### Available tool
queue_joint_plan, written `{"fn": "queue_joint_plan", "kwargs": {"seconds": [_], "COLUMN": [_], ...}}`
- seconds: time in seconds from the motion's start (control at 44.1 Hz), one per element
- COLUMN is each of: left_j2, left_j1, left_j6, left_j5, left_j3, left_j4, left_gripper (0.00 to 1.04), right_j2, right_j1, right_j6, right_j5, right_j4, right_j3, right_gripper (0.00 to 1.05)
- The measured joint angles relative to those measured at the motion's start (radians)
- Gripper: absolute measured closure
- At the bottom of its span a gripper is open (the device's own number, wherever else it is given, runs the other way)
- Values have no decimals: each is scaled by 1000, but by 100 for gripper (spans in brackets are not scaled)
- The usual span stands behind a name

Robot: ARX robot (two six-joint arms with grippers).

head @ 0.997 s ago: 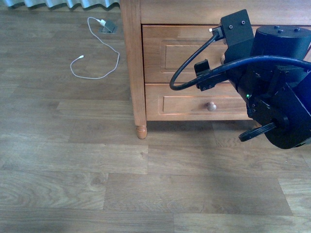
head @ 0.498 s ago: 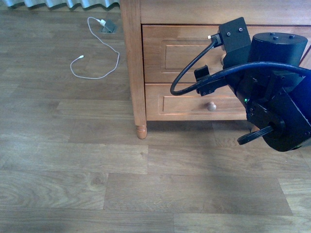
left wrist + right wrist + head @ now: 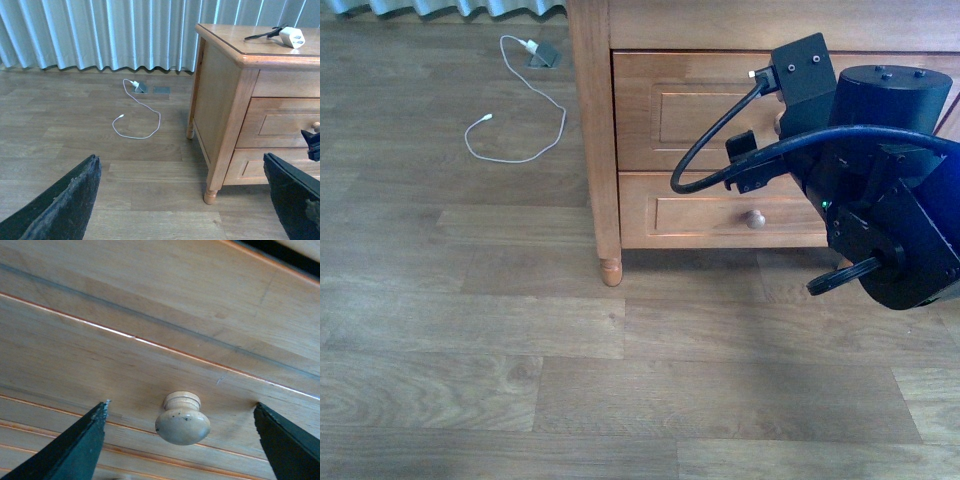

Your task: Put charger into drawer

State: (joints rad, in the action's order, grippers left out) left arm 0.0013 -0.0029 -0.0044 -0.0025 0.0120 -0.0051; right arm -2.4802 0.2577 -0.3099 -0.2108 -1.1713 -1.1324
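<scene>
The charger [image 3: 291,36], a small white adapter with a black cable, lies on top of the wooden cabinet in the left wrist view. The drawer [image 3: 690,100] is the taller upper one and is closed. My right gripper [image 3: 181,404] is open right in front of the drawer's panel [image 3: 150,315], its fingers on either side of the round pale knob [image 3: 182,425] without touching it. In the front view my right arm [image 3: 880,200] hides that knob. My left gripper [image 3: 185,200] is open and empty, high above the floor, left of the cabinet.
The shallower lower drawer [image 3: 700,215] with its small knob [image 3: 755,219] is closed. A thin white cable [image 3: 520,110] lies on the wood floor left of the cabinet, beside a floor socket [image 3: 544,56]. The cabinet's corner leg [image 3: 610,268] stands near. Curtains [image 3: 100,35] hang behind.
My right arm has shifted slightly up and toward the upper drawer's front. Nothing else has moved.
</scene>
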Motion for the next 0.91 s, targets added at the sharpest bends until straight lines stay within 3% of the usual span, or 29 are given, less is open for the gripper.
{"fn": "queue_joint_plan", "kwargs": {"seconds": [0.159, 0.34, 0.725, 0.906], "left_j2": [0, 0, 0, 0], "left_j1": [0, 0, 0, 0], "left_j6": [0, 0, 0, 0], "left_j5": [0, 0, 0, 0], "left_j3": [0, 0, 0, 0], "left_j4": [0, 0, 0, 0], "left_gripper": [6, 6, 6, 6], "right_j2": [0, -1, 33, 147], "right_j1": [0, 0, -8, -19], "right_j6": [0, -1, 24, 55], "right_j5": [-2, -2, 37, 103], "right_j4": [-1, 0, 61, 99], "right_j3": [-4, -5, 20, 171], "right_gripper": [52, 79, 81, 82]}}
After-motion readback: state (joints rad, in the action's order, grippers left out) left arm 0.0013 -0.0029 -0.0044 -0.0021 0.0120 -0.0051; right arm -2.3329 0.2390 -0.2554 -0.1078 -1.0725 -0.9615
